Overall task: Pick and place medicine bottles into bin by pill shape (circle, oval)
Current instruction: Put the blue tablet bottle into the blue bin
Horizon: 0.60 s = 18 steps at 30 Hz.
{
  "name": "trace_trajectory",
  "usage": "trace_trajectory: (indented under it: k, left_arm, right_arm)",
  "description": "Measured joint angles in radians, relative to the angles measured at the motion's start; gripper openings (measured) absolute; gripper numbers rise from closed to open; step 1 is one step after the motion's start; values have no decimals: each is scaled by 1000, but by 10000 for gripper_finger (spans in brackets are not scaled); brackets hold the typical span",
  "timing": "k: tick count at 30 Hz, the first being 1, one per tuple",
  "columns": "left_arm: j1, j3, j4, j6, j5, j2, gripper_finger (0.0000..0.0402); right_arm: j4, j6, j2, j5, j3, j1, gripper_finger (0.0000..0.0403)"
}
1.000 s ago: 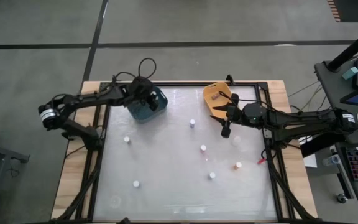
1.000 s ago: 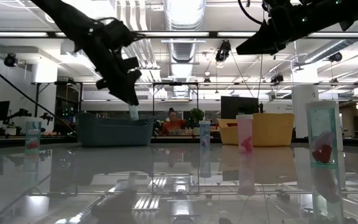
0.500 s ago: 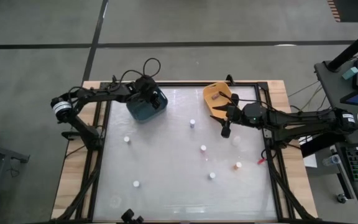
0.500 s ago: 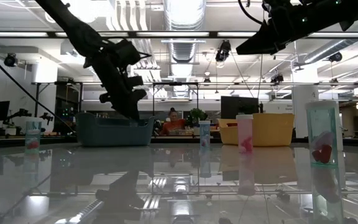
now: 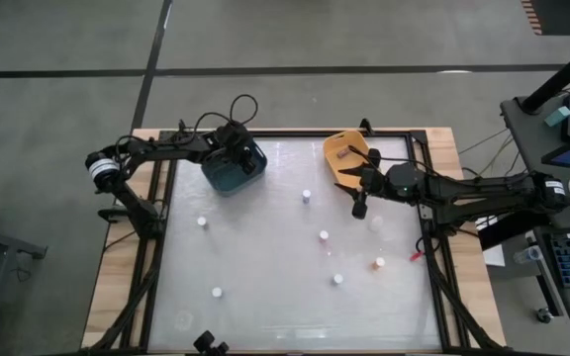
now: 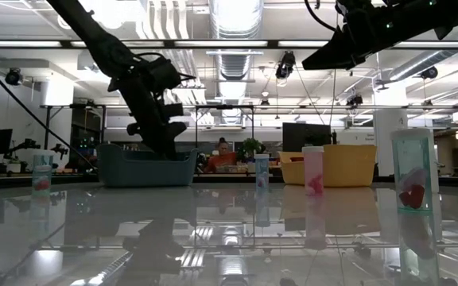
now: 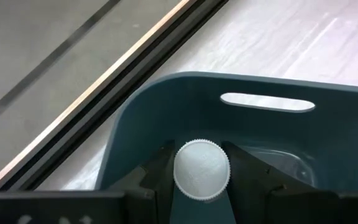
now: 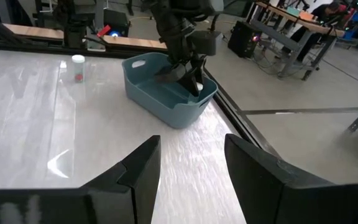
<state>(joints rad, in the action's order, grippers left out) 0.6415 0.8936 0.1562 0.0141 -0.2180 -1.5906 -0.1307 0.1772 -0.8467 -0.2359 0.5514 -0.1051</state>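
My left gripper (image 5: 242, 163) reaches down into the blue bin (image 5: 228, 176) at the far left and is shut on a medicine bottle whose white ribbed cap (image 7: 201, 169) shows between its fingers. The right wrist view shows that gripper (image 8: 194, 79) over the bin's inside. My right gripper (image 5: 360, 204) hangs open above the table beside the yellow bin (image 5: 345, 156), holding nothing. Several medicine bottles stand upright on the table, among them white-capped ones (image 5: 306, 196) (image 5: 324, 236) (image 5: 337, 280) and an orange-tinted one (image 5: 379, 263). My left gripper pinches the medicine bottle between its two fingers (image 7: 159, 169), just under the white cap (image 7: 201, 155). The fingers slant down into the blue bin from its left. The bottle sits below the bin's rim; whether it touches the bin's floor cannot be told.
Two more bottles stand at the left (image 5: 203, 222) and near left (image 5: 217, 293). A small red scrap (image 5: 416, 256) lies by the table's right frame. The yellow bin holds something small (image 5: 341, 153). Black frame rails run along the table's edges.
My left gripper has gone down with the bottle into the blue bin: in the low view the bottle hung above the rim a second ago and is now hidden behind the bin's wall. The grip has stayed shut.
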Motion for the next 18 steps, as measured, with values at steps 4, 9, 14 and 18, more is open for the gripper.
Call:
trace_trajectory:
  k: [4,9,14,18]
  left_arm:
    - [0,0,0,-1,0,-1,102]
    - [0,-2,0,-2,0,-6,102]
    - [0,-2,0,-2,0,-6,113]
    - [0,-2,0,-1,0,-6,127]
  right_arm:
    - [0,1,0,0,0,0,171]
    - [0,2,0,0,0,0,171]
    - [0,2,0,0,0,0,171]
    - [0,3,0,0,0,0,171]
